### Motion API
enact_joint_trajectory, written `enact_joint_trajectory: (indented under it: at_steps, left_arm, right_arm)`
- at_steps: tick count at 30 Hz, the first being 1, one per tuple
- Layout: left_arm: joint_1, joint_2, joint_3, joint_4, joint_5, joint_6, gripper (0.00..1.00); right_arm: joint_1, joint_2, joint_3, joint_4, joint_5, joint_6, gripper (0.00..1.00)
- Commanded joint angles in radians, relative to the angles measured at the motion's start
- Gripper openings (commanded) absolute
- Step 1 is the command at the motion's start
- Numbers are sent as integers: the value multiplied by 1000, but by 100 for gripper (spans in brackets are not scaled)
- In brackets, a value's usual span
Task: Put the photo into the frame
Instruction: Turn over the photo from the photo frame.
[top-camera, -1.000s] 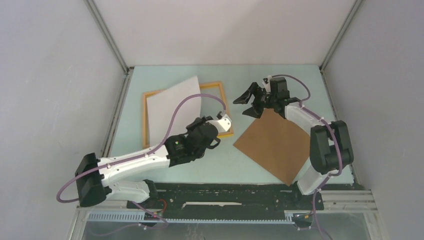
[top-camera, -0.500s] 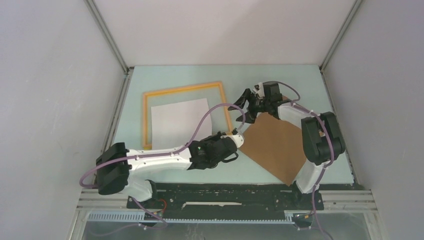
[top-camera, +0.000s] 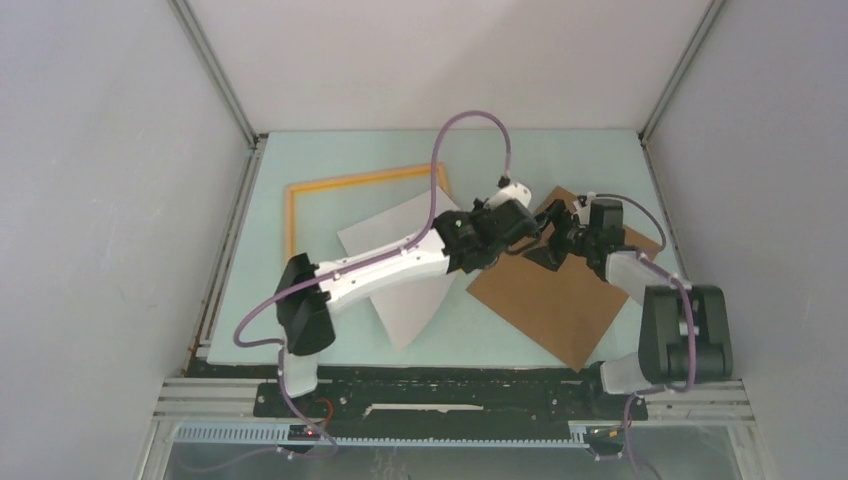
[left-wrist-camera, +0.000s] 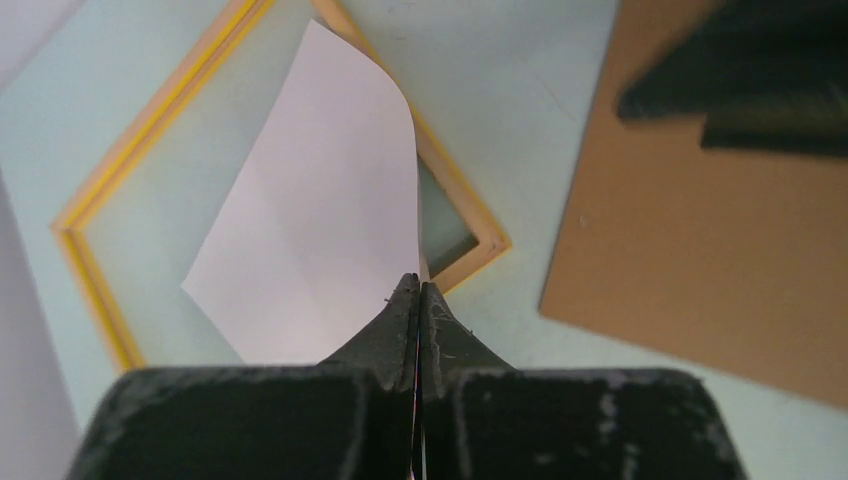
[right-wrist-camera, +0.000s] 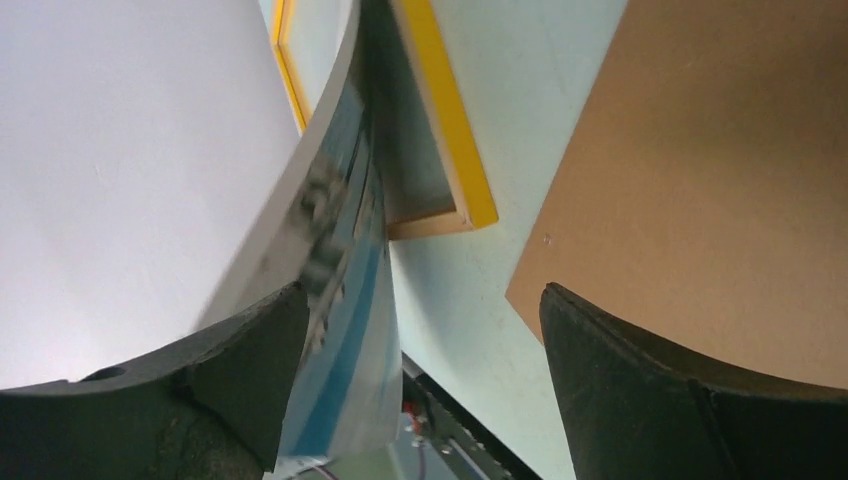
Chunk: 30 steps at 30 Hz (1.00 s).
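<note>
The photo (top-camera: 400, 295) hangs white back up, lifted and curled, partly over the frame's (top-camera: 290, 215) near right corner. My left gripper (top-camera: 487, 235) is shut on its edge. In the left wrist view the shut tips (left-wrist-camera: 418, 292) pinch the white sheet (left-wrist-camera: 310, 230) above the yellow frame (left-wrist-camera: 100, 185). My right gripper (top-camera: 548, 243) is open over the brown backing board (top-camera: 570, 290). In the right wrist view the photo's blue printed side (right-wrist-camera: 345, 300) curves down just right of the left finger (right-wrist-camera: 230, 370), beyond the open jaws (right-wrist-camera: 420, 340). The frame's corner (right-wrist-camera: 450, 170) lies beyond.
The brown backing board lies flat on the right of the green table and also shows in both wrist views (left-wrist-camera: 680, 230) (right-wrist-camera: 720, 170). The left arm (top-camera: 380, 270) stretches across the middle. Grey walls close in the sides and back.
The left gripper has lifted the photo off the frame and carried it right. The right gripper has moved nearer, over the board, and is now open beside the photo's edge.
</note>
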Motion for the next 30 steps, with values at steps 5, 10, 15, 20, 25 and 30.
enact_joint_trajectory:
  at_steps: [5,10,15,20,25,30]
  left_arm:
    - [153,164,350,-172,188,-289,0]
    - [174,209,428,-161,205,-328,0]
    - [190,210,433,-96,268,-333,0]
    - [209,189,411,-42,336,-335,0]
    - [224,150,331,51,375,-351,0]
    - [255,105,256,118,437,-382,0]
  right_arm:
    - [49,-409,-245,28,131,-194,93]
    - [222,-682,-301,-52,305,-259,94]
    - [411,-730,-272,-68,424,-229,93]
    - [647,-680,-225,-41,674,-256,90]
    - [799,-611,-159,-54,922,-282,89]
    - [836,-554,-120,-66,1033,-291,85]
